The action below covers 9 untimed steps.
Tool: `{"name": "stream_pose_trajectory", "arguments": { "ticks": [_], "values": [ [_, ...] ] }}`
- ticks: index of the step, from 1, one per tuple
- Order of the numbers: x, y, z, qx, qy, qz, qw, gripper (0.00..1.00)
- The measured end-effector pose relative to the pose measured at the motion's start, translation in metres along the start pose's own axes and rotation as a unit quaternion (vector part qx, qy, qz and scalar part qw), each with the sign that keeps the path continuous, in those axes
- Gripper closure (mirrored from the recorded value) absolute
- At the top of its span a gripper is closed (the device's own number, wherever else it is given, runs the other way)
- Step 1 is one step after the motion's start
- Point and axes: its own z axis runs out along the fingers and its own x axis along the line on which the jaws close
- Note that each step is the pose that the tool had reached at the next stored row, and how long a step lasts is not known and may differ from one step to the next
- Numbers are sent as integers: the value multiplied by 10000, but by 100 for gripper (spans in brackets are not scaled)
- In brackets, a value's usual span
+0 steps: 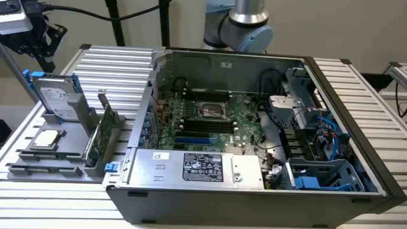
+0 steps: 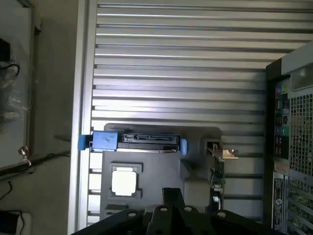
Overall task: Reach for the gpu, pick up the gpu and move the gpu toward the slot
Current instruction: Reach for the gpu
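Thin green gpu upright in matte grey holder; black gripper aperture indiscernible.

gpu | green card, silver bracket on one end | upright on edge | in grey holder beside case

hand cut off, gpu partly hidden
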Motion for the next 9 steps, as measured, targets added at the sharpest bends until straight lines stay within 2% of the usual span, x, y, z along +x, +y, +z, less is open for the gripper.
{"name": "stream_pose_trajectory", "arguments": {
  "ticks": [9],
  "values": [
    [0,1,0,10,0,0,10000,89]
  ]
}}
